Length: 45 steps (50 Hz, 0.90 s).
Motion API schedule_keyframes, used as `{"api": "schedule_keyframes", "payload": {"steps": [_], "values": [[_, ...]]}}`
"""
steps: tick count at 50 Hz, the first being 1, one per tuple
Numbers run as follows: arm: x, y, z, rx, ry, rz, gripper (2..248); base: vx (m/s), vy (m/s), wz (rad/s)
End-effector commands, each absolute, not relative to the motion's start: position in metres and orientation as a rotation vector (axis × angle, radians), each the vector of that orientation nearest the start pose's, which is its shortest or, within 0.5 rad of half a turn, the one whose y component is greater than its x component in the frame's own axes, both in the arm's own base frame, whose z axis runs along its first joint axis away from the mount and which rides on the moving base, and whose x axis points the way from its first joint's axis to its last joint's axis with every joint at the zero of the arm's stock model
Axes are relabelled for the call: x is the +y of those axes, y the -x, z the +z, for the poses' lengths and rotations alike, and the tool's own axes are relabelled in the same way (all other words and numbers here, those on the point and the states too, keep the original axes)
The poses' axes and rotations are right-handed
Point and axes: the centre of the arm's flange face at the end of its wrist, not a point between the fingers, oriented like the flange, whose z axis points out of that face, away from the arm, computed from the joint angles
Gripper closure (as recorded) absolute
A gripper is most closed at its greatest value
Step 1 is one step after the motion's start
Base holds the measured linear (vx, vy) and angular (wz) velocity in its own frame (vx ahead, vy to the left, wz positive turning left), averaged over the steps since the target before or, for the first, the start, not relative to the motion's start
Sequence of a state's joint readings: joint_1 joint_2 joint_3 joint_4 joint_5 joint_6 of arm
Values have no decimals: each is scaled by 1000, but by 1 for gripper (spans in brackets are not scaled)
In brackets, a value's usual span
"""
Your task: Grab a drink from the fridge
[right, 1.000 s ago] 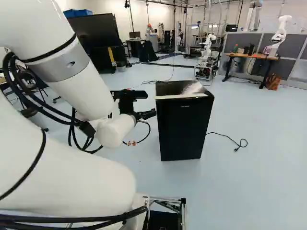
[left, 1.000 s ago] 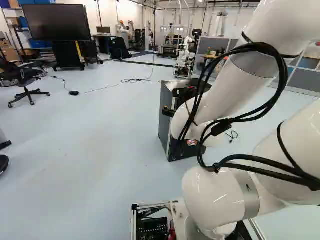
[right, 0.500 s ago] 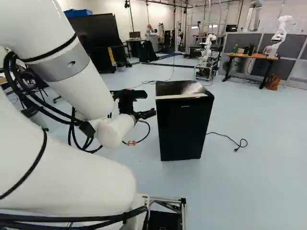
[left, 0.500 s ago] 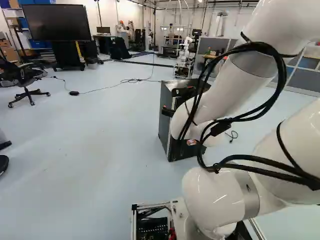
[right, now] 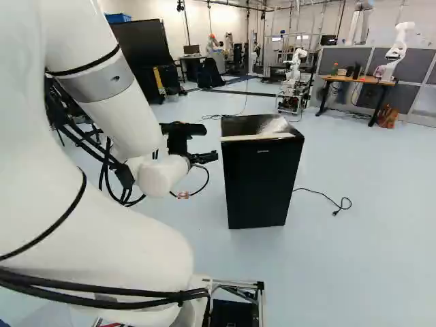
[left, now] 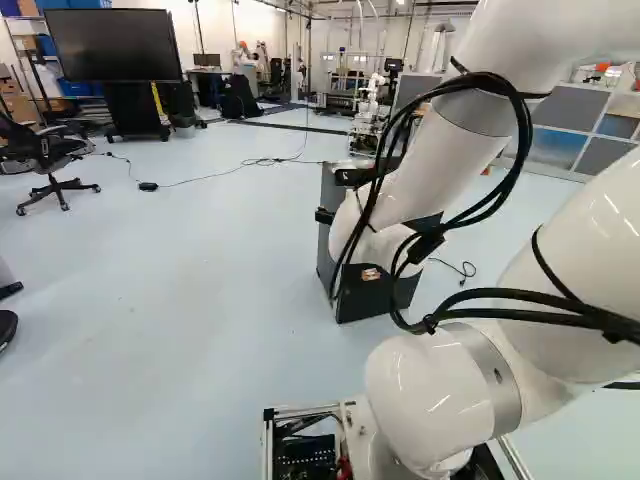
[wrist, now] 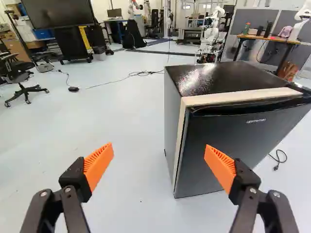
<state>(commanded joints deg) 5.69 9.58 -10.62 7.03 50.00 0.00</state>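
Fridge point(right: 262, 177): upright on the floor point(right: 340, 259), near the middle of the right base view, partly behind the arm point(left: 445, 175) in the left base view.
Door point(wrist: 228, 150): closed, pale strip point(wrist: 243, 97) showing along its top and side edges.
Gripper point(right: 206, 157): just beside the fridge in the right base view, visible gap between.
Fingers: wide apart, nothing between the orange pads point(wrist: 98, 165); in the wrist view one overlaps the door, the other has floor behind.
Cord point(right: 327, 201): on the floor beside the fridge, end looped.
Screen point(left: 115, 45): on a stand, far back.
Chair point(left: 50, 165): left edge, left base view.
Desk point(right: 357, 80): back right, right base view.
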Motion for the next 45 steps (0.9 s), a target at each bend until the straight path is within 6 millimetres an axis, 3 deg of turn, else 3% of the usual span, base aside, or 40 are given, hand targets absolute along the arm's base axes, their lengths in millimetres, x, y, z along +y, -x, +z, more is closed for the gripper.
{"api": "schedule_keyframes", "payload": {"steps": [45], "values": [[50, -319, 375, 343, 2496, -1843, 3, 0, 0, 0]]}}
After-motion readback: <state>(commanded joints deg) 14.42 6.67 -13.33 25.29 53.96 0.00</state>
